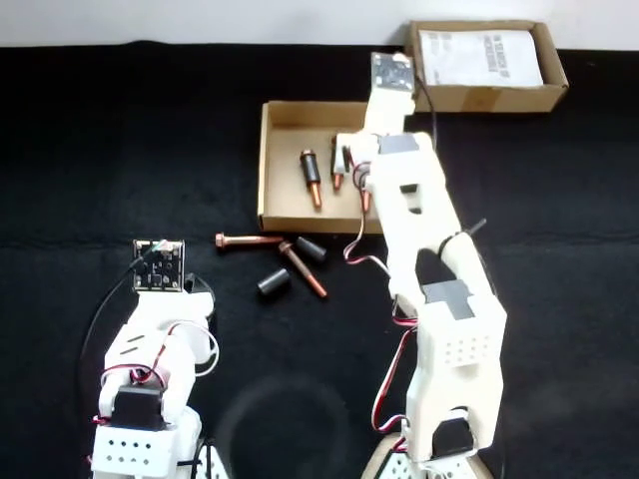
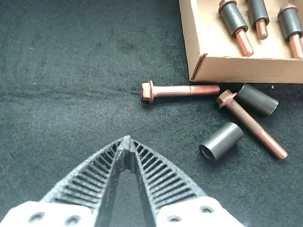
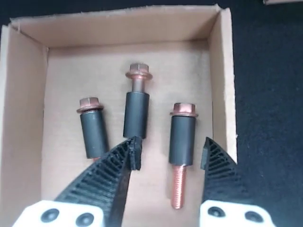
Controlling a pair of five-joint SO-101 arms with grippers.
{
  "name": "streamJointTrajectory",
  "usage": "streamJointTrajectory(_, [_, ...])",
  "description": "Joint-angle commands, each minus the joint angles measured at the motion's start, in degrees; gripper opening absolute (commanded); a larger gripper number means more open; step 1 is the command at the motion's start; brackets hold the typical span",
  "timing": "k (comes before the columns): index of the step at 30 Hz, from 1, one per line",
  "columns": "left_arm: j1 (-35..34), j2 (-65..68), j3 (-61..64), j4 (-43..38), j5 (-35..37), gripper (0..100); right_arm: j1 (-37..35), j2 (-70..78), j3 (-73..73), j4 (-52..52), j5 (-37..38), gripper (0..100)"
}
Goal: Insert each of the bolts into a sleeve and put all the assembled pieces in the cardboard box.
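Soft, even light from above leaves the black bench (image 1: 120,150) dark, puts a mild sheen on the copper bolts (image 2: 180,90), and casts short, faint shadows inside the cardboard box (image 3: 28,118).

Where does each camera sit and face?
High view: fixed overhead, looking down on the table; left arm and right arm show.
Left wrist view: on the left wrist, facing loose bolts and sleeves beside the cardboard box; shut left gripper shows.
Right wrist view: on the right wrist, facing three assembled pieces inside the box; open right gripper shows.
Both wrist views share the box and assembled pieces.
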Motion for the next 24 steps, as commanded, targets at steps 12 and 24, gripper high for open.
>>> streamJointTrajectory(12, [-2.3, -0.6, 1.1, -0.3, 0.3, 1, -11.3, -15.5, -15.0, 34.1, -6.5, 1.1])
streamJointTrajectory(24, [-2.6, -0.6, 1.1, 0.0, 0.3, 1, -18.2, -23.1, -11.8, 49.1, -8.1, 0.8])
